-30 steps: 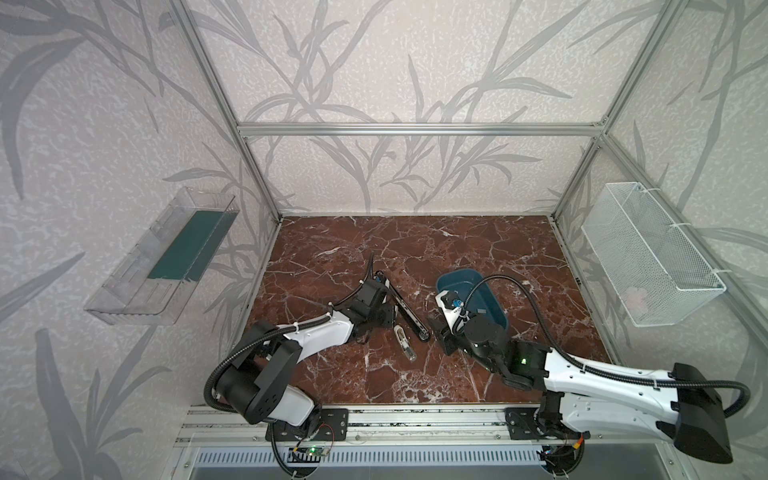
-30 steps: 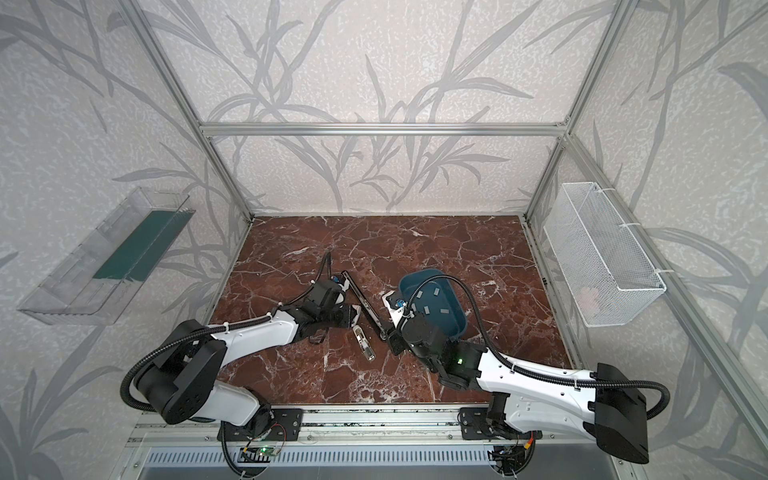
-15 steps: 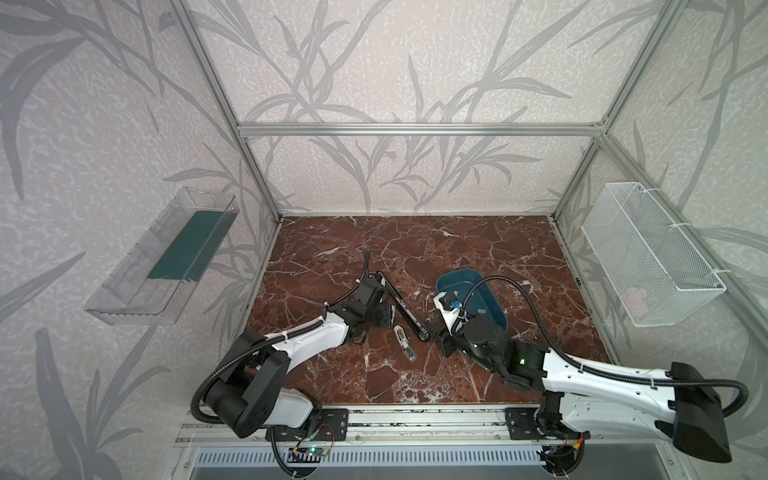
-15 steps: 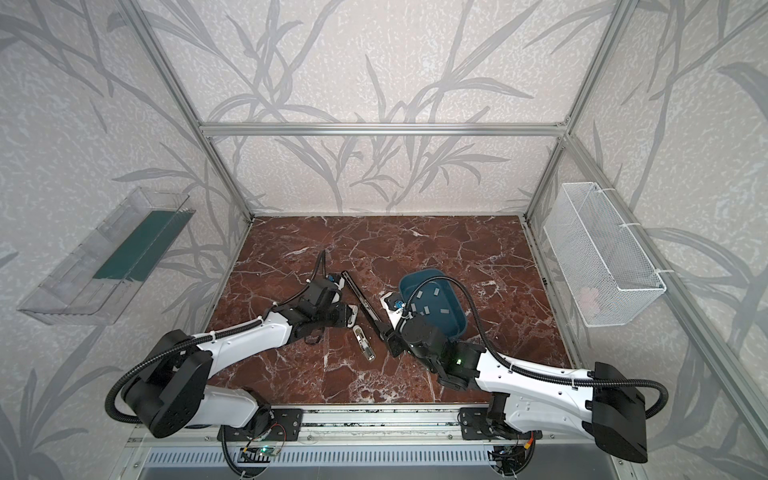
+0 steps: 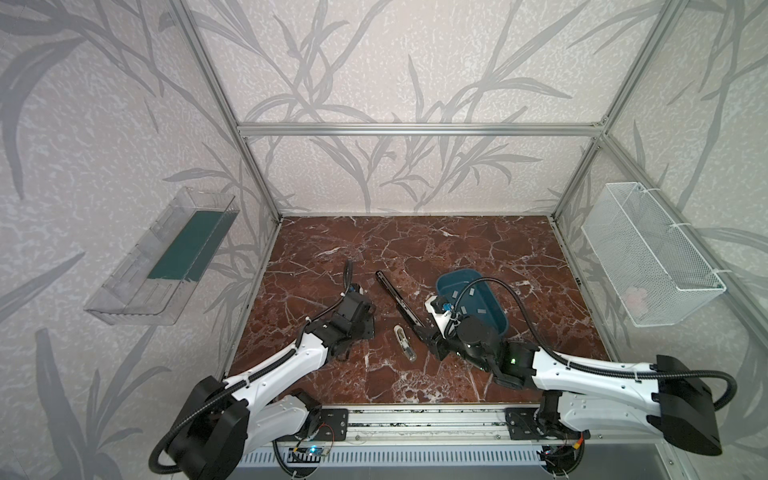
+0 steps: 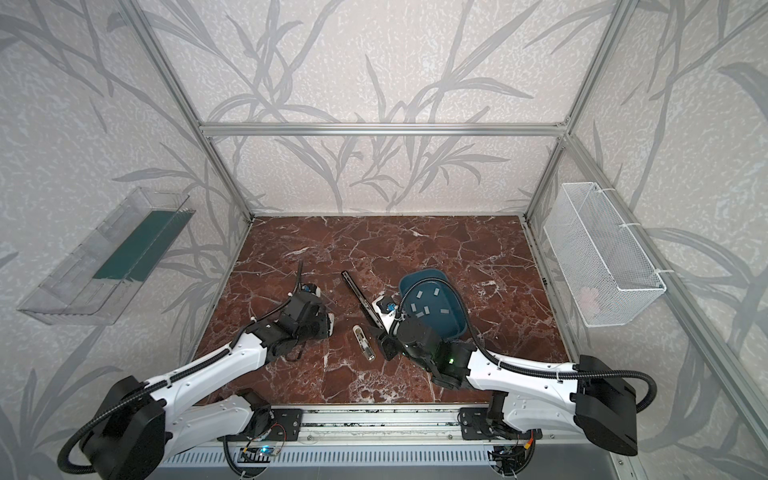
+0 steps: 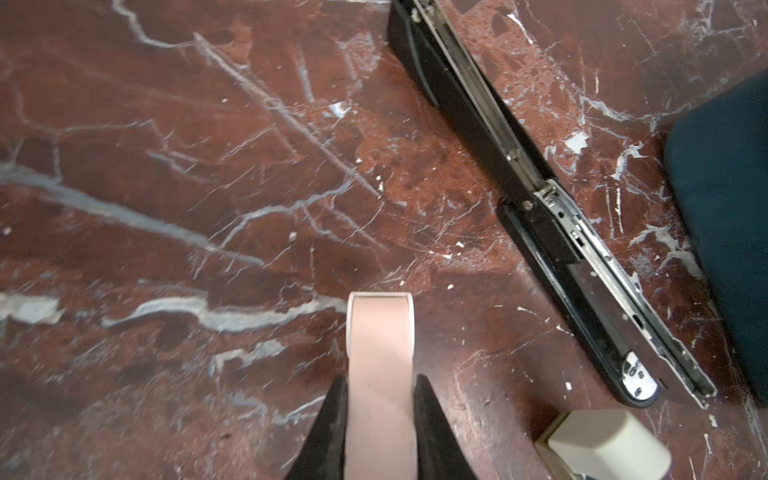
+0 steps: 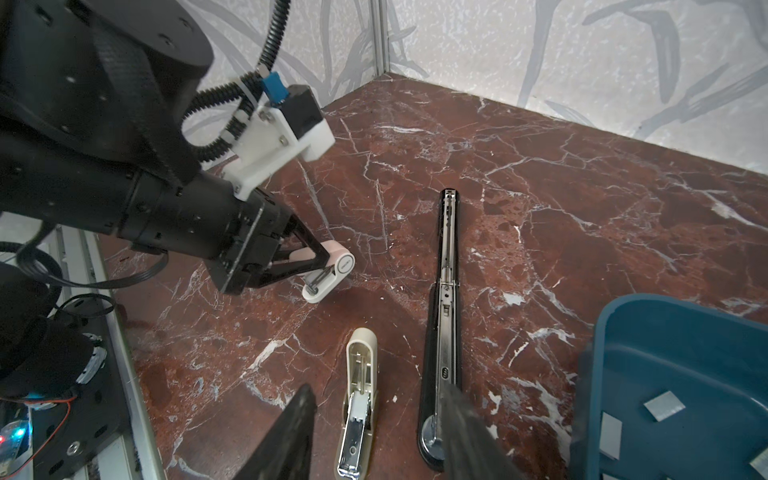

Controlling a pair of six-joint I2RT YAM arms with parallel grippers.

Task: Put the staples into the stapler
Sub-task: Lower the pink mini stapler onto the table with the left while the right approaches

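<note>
1. In both top views the staples (image 5: 480,310) lie loose in the blue tray (image 5: 505,322), beside the right arm, and none is loaded. The black stapler (image 5: 399,297) lies opened flat, with the cream stapler (image 5: 404,343) just beside it. Since a second ago the left arm has drawn away from the black stapler, and the right arm has barely shifted.
2. In the left wrist view the left gripper (image 7: 379,380) is clenched on a small pink stapler (image 7: 380,332) above the worktop (image 7: 166,166). The hold looks narrow, so the stapler could twist or slip.
3. In the right wrist view the right gripper (image 8: 376,432) is released and empty. The cream stapler lies between its fingers, and one finger overlaps the black stapler's end. Lowering here could knock either stapler. The flat staples may slide or lift in pairs.
</note>
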